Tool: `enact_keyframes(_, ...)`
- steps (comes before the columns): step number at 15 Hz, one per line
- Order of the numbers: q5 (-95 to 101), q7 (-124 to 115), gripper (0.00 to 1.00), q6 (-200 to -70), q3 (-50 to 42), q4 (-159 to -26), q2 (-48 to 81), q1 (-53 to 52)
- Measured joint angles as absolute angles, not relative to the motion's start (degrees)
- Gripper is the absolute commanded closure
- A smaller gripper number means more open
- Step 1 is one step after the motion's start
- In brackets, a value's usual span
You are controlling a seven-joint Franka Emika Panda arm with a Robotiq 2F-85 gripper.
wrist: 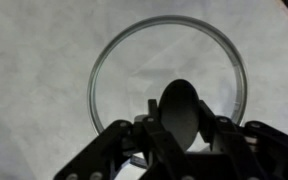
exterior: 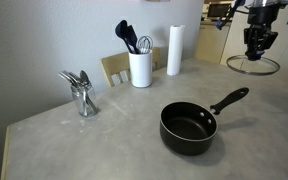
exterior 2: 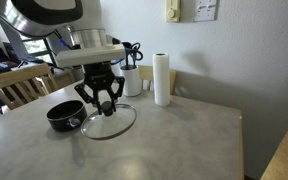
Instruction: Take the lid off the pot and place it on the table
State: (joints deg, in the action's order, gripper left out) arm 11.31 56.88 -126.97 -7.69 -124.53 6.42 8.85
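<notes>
The glass lid [exterior: 252, 66] with its metal rim hangs from my gripper [exterior: 259, 46], which is shut on its black knob. It is well above the grey table [exterior: 104, 140], and does not touch it. In an exterior view the lid [exterior 2: 111, 123] is beside the pot [exterior 2: 64, 116], under the gripper [exterior 2: 102, 100]. The black pot [exterior: 189, 126] stands open with its long handle pointing towards the lid. In the wrist view the lid's rim [wrist: 94, 85] rings pale tabletop and the knob [wrist: 184, 112] sits between the fingers [wrist: 184, 130].
A white utensil crock [exterior: 140, 68] and a paper towel roll [exterior: 174, 50] stand at the wall; both also show in an exterior view, the crock [exterior 2: 131, 82] and the roll [exterior 2: 162, 80]. A glass cutlery holder [exterior: 81, 94] stands nearby. A wooden chair [exterior 2: 24, 90] stands beside the table.
</notes>
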Motion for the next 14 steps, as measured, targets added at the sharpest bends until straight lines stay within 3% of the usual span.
enact_keyframes(14,8.0,63.0,0.86,-144.8,-8.7,-126.3,18.4,11.5)
